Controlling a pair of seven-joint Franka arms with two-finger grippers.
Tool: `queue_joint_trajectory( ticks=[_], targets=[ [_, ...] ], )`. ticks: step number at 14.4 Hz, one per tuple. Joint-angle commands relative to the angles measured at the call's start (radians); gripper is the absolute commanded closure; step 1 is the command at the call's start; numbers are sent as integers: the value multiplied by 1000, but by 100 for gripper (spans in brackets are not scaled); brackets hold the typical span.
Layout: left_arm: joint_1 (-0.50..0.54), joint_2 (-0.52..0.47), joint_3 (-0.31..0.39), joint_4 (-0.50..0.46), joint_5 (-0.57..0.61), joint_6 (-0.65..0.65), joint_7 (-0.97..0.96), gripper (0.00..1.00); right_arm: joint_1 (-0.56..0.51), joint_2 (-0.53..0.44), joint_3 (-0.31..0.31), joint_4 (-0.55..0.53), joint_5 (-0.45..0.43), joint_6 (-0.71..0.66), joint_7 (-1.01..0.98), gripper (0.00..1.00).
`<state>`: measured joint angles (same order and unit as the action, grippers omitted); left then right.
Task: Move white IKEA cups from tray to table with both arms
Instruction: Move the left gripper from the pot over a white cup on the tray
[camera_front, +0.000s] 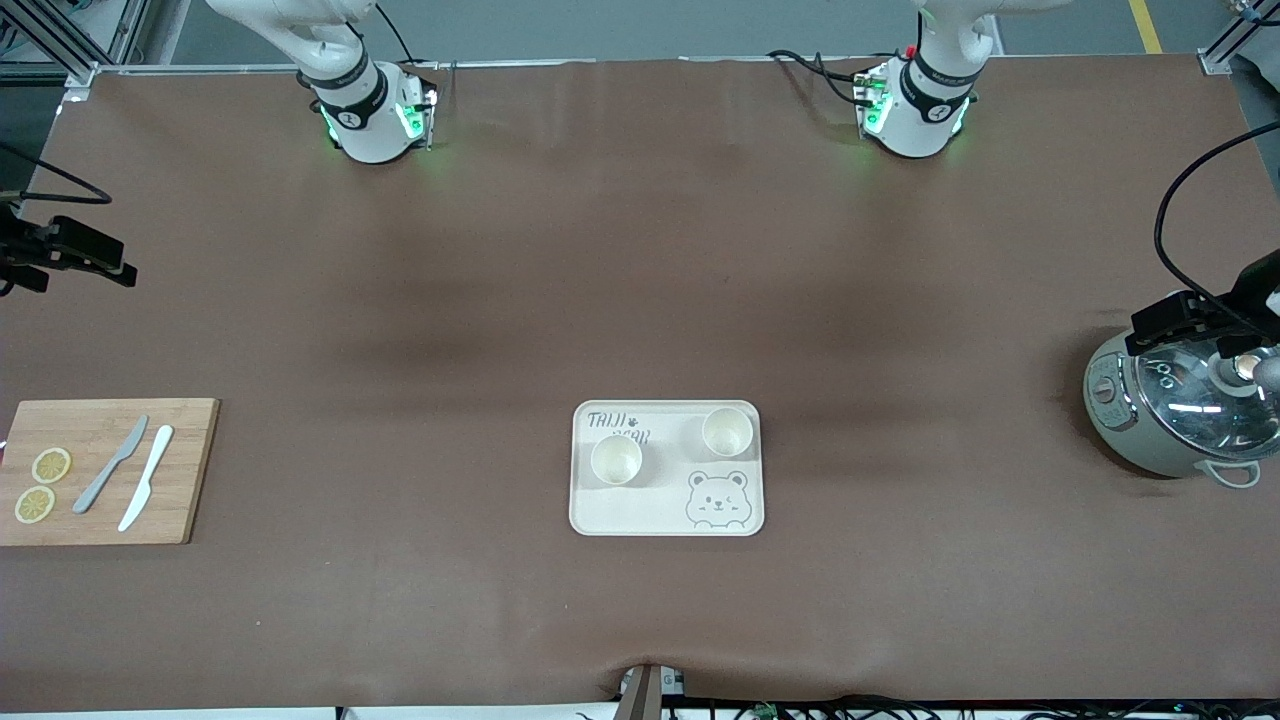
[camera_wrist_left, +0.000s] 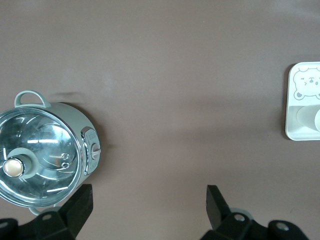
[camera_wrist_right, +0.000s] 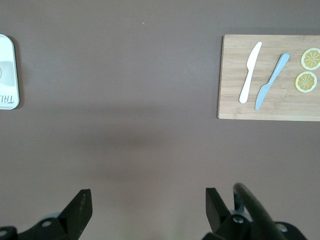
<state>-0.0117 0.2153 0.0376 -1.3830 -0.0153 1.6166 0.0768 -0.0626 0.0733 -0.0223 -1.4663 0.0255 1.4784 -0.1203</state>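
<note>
Both cups (camera_front: 616, 460) (camera_front: 727, 432) sit on tray (camera_front: 640, 515), well apart from either empty hand (camera_wrist_left: 150, 210) (camera_wrist_right: 148, 210).

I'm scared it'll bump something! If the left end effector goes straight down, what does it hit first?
Probably just the bare brown table. The left end effector is open, with the cooker off beside its line.

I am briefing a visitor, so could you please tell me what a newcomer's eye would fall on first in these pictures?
First, the cream bear tray in the middle of the table, with two white cups standing on it. Then a wooden cutting board with two knives and lemon slices at the right arm's end, and a glass-lidded cooker at the left arm's end. The left gripper and the right gripper both hang open, holding nothing.
</note>
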Motion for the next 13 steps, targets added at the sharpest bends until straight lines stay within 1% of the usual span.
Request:
queue_joint_trajectory(
  ticks=[1,4,5,6,7,9,10,13],
  targets=[
    [-10,-2,2,-5,-17,19,6,0,-8,2,-1,4,-18,2,-1,0],
    [-21,15,-5,-5,-25,23,-12,0,-13,2,-2,4,-19,2,-2,0],
    [-22,50,-11,-5,-34,25,-8,0,-14,2,-4,4,-21,2,-1,0],
    [-21,90,-24,-5,-69,38,-3,0,-16,2,-5,4,-21,3,-1,0],
    [-24,107,-28,-10,-84,72,-5,0,-22,2,-5,6,-21,3,-2,0],
    [-71,128,-38,-21,-92,109,-55,0,-36,3,-5,4,-19,3,-4,0],
    [-105,139,-38,-24,-86,133,-130,0,-37,5,-5,4,-19,3,-5,0],
    [-192,205,-36,-34,-74,222,-251,0,-37,8,-5,4,-19,3,-5,0]
  ],
)
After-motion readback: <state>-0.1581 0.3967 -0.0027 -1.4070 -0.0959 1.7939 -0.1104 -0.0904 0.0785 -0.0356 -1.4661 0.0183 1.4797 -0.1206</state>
